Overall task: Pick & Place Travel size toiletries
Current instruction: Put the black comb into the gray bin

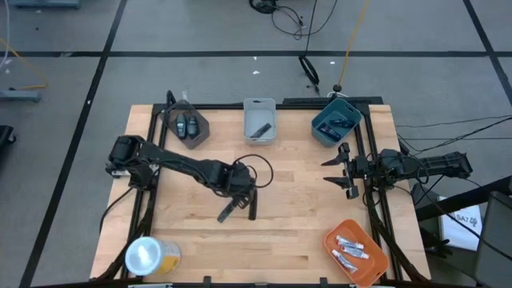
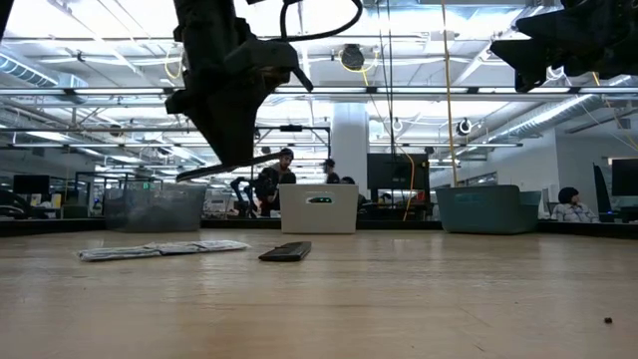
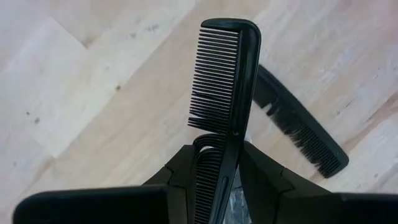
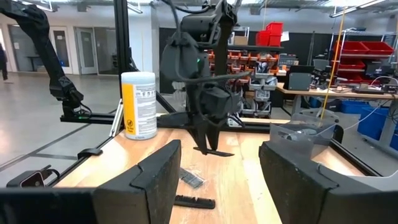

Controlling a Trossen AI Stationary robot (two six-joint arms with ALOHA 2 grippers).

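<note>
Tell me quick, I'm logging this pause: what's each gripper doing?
Left gripper: closed on a black comb, lifted off the table.
Right gripper: open, empty, waiting at the right side.

Even, bright overhead light falls on the tabletop (image 1: pixel 288 232) in the high view, with soft short shadows beneath the left arm (image 1: pixel 184 166). In the low view ceiling strip lights (image 2: pixel 439 95) glare white and the arms hang as near-black silhouettes against them; the nearest wood is blurred. The left wrist view is pale and washed out (the held comb (image 3: pixel 225 87) is sharp, wood behind softer). The right wrist view's own fingers (image 4: pixel 155 180) are dark and soft-edged.
</note>
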